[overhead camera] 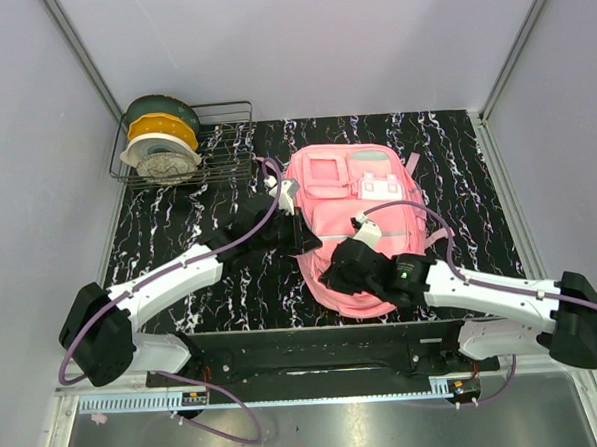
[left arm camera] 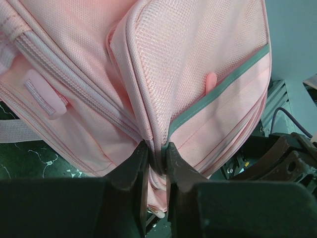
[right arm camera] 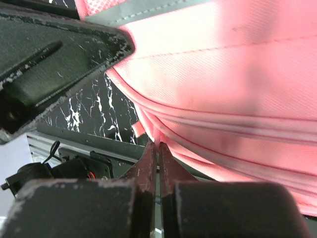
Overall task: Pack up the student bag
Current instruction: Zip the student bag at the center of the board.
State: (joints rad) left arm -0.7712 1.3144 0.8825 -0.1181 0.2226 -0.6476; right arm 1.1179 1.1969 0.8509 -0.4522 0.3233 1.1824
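The pink student bag [overhead camera: 362,195] lies flat in the middle of the black marbled table, pockets facing up. My left gripper [overhead camera: 297,234] is at the bag's left side. In the left wrist view it [left arm camera: 157,148] is shut on a fold of the student bag [left arm camera: 198,64], at the edge of the mesh side pocket with its grey trim. My right gripper [overhead camera: 334,280] is at the bag's near left corner. In the right wrist view it [right arm camera: 158,145] is shut on the thin seamed edge of the student bag [right arm camera: 233,74].
A wire rack [overhead camera: 224,137] at the back left holds plates. Bare marbled table [overhead camera: 178,220] lies left of the bag. The left arm's black housing [right arm camera: 54,64] sits close above my right gripper. The right arm [left arm camera: 287,158] shows beside the left gripper.
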